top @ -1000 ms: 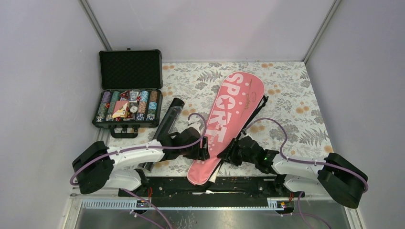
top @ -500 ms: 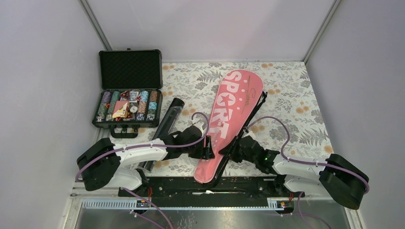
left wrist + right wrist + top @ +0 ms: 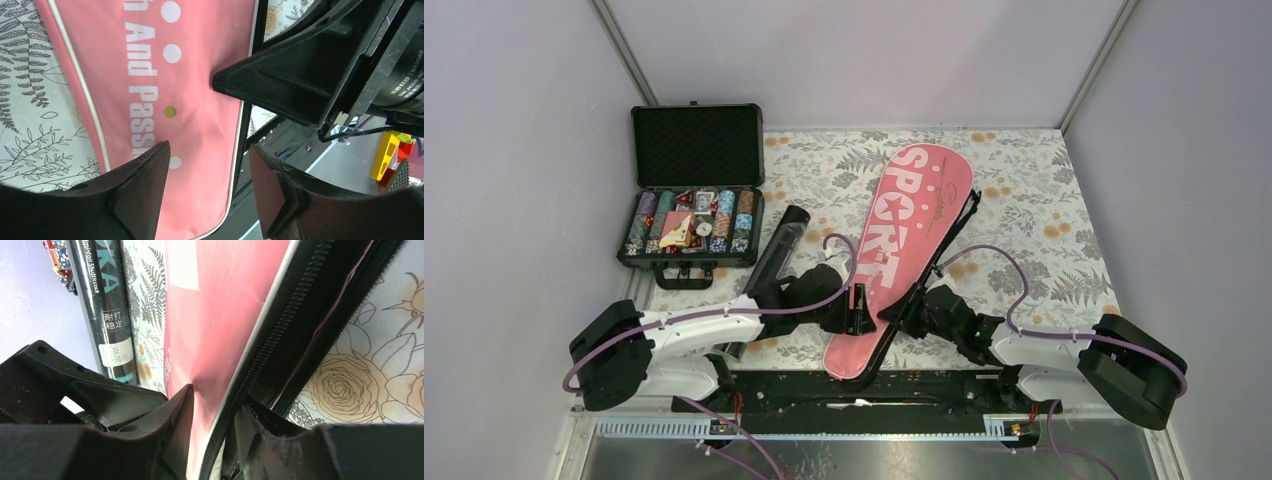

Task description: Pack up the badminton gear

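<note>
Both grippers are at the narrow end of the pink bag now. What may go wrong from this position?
The right gripper seems to pinch the open zip edge of the pink bag, whose narrow end overhangs the near edge of the table; a pull may drag it off. The left gripper, open, hangs very near the right one; they may collide. The black tube lies under the left arm, which may knock it.
</note>
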Tool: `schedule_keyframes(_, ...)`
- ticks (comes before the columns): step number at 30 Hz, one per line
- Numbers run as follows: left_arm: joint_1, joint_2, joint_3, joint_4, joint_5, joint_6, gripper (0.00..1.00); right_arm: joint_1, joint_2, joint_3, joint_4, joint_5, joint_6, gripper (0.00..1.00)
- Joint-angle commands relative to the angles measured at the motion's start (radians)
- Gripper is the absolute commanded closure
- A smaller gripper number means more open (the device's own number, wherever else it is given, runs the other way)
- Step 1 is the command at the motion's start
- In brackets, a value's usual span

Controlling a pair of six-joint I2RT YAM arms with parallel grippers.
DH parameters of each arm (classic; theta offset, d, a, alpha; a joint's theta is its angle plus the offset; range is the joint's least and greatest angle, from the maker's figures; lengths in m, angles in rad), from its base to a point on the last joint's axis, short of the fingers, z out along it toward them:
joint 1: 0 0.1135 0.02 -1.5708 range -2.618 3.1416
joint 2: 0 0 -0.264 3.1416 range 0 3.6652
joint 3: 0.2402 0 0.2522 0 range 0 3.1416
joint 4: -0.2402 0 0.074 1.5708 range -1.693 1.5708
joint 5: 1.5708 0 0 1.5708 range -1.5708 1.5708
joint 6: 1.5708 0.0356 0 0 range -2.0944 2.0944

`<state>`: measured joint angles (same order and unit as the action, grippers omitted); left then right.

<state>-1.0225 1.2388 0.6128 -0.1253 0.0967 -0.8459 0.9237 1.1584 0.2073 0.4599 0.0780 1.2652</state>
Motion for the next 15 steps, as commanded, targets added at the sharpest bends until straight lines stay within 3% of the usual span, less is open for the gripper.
schedule_keyframes(1,-0.011,-0.030,0.017,-0.004,-0.028,0.010,0.37,0.006,0.009,0.012,0.112,0.006,0.014,0.62)
schedule_keyframes(6,-0.018,-0.083,0.061,-0.167,-0.142,0.073,0.36,0.006,-0.025,0.007,-0.002,0.023,0.041,0.69)
schedule_keyframes(9,-0.018,-0.117,0.078,-0.226,-0.199,0.094,0.35,0.006,-0.066,0.003,-0.065,0.024,0.050,0.52)
schedule_keyframes(11,-0.017,-0.117,0.082,-0.255,-0.228,0.103,0.35,0.005,-0.097,0.004,-0.102,0.032,0.050,0.49)
schedule_keyframes(15,-0.017,-0.089,0.065,-0.239,-0.217,0.108,0.35,0.006,-0.119,0.011,-0.133,0.050,0.036,0.57)
